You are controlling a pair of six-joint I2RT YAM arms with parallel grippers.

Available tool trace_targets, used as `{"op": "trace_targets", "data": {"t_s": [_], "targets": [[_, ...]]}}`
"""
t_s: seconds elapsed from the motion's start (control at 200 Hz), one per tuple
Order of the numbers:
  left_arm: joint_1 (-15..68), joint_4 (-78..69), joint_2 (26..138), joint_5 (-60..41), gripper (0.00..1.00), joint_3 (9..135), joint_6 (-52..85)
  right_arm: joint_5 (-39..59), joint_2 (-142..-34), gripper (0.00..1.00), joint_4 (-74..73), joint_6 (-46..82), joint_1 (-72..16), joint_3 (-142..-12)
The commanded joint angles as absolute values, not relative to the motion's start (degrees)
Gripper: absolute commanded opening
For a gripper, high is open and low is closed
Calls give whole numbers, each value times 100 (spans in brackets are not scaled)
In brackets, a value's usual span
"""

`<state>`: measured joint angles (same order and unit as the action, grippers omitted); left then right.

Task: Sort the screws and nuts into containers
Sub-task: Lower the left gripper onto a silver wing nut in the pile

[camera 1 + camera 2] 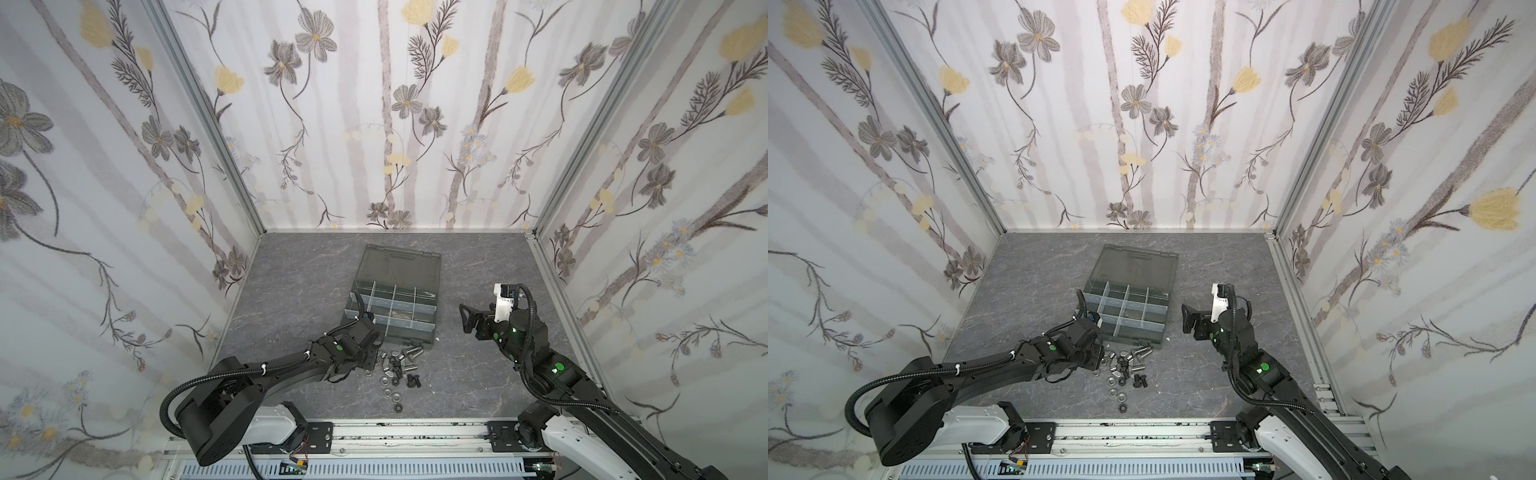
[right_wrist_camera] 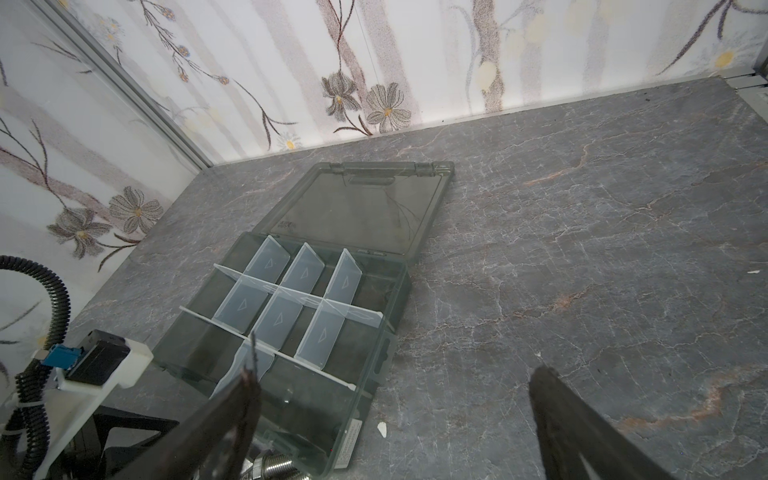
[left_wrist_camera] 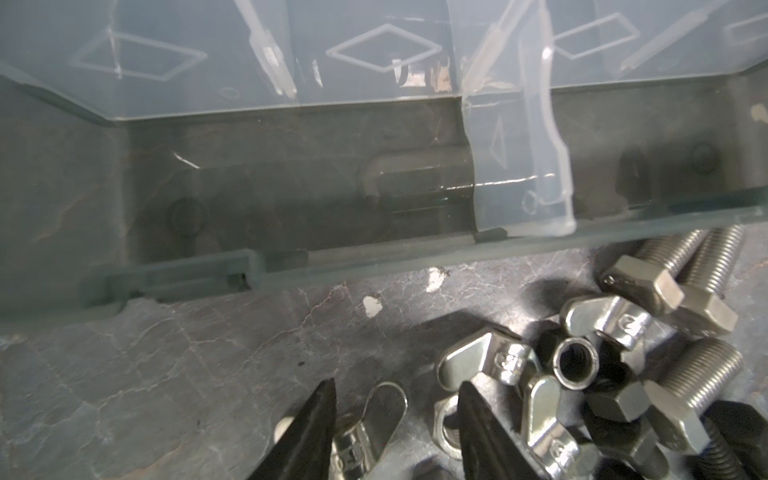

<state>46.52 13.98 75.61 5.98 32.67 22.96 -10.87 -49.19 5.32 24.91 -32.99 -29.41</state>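
Left gripper [image 3: 397,382] half open astride a partly hidden wing nut [image 3: 374,415], right gripper [image 2: 395,372] wide open, empty.

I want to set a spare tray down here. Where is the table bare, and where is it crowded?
Bare: the table right of the box, though the right gripper hovers there, and left of the box. Crowded: before the box, where screws and nuts lie by the left gripper.

Left hand [image 1: 374,358] beside nuts [image 1: 389,368] (heaped) — box [image 1: 409,336] behind.
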Motion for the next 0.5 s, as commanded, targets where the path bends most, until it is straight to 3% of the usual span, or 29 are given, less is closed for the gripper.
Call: {"op": "trace_targets", "data": {"t_s": [0.0, 0.495], "targets": [[4658, 1519, 7709, 812, 47, 3348, 2454, -1121, -4913, 100, 461, 2583, -3306, -2913], [4656, 1740, 7906, 1087, 39, 3436, 2539, -1222, -4781, 100, 466, 2700, -3308, -2754]]}}
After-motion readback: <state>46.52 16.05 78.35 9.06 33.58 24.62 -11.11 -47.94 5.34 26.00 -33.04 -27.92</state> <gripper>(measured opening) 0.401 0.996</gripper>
